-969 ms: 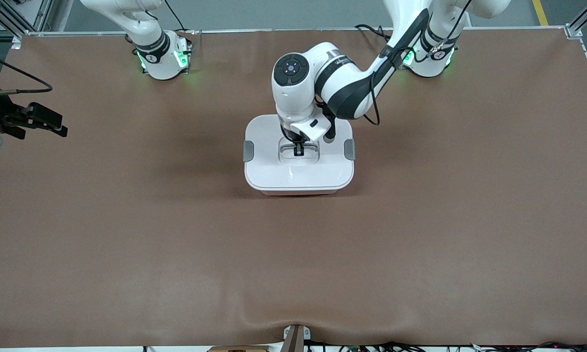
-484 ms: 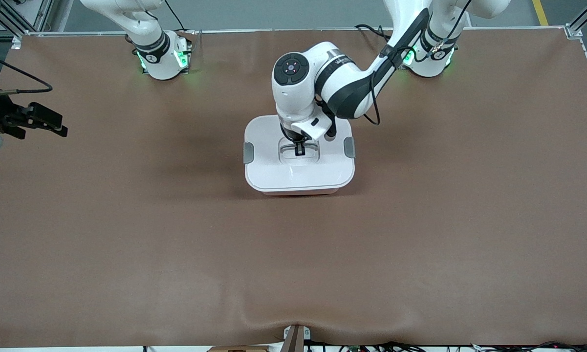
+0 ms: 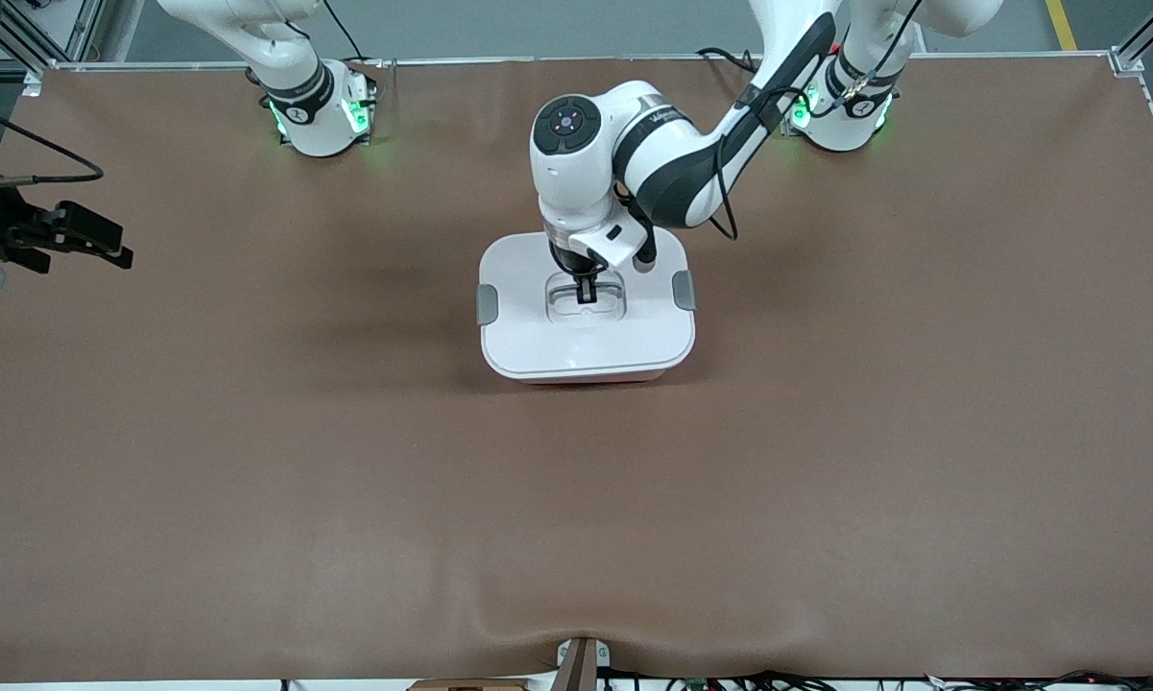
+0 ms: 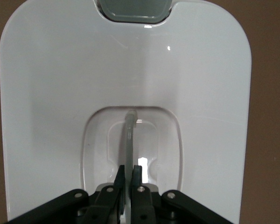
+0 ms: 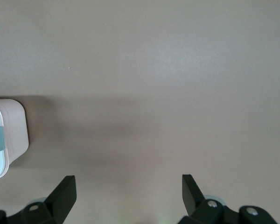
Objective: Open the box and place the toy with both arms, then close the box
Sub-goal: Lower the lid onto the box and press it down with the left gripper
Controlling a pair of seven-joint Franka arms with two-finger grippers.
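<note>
A: What's the box [image 3: 588, 320] like?

B: Smooth, glossy white plastic, a rounded rectangle with its lid [image 4: 130, 79] on. A sliver of pinkish base [image 3: 586, 380] shows at the edge nearer the front camera. There's a matte grey clip [image 3: 487, 303] on the side toward the right arm's end and another clip [image 3: 684, 289] toward the left arm's end. It stands on the brown, slightly wrinkled table [image 3: 826, 461], about midway between the two arms' ends.

A: And the lid's middle?

B: A shallow rounded recess with a thin, translucent grey handle [image 4: 129, 135] arching across it.

A: Where's the left gripper [image 3: 586, 289]?

B: Down in that recess. In the left wrist view its black fingers [image 4: 117, 179] are pinched narrow, one on each side of the handle, gripping it.

A: The right gripper [image 3: 82, 238]?

B: Waiting over the table's edge at the right arm's end, well apart from the box. Its fingers [image 5: 65, 193] are spread wide with nothing between them.

A: The toy?

B: Not visible in any view.
</note>
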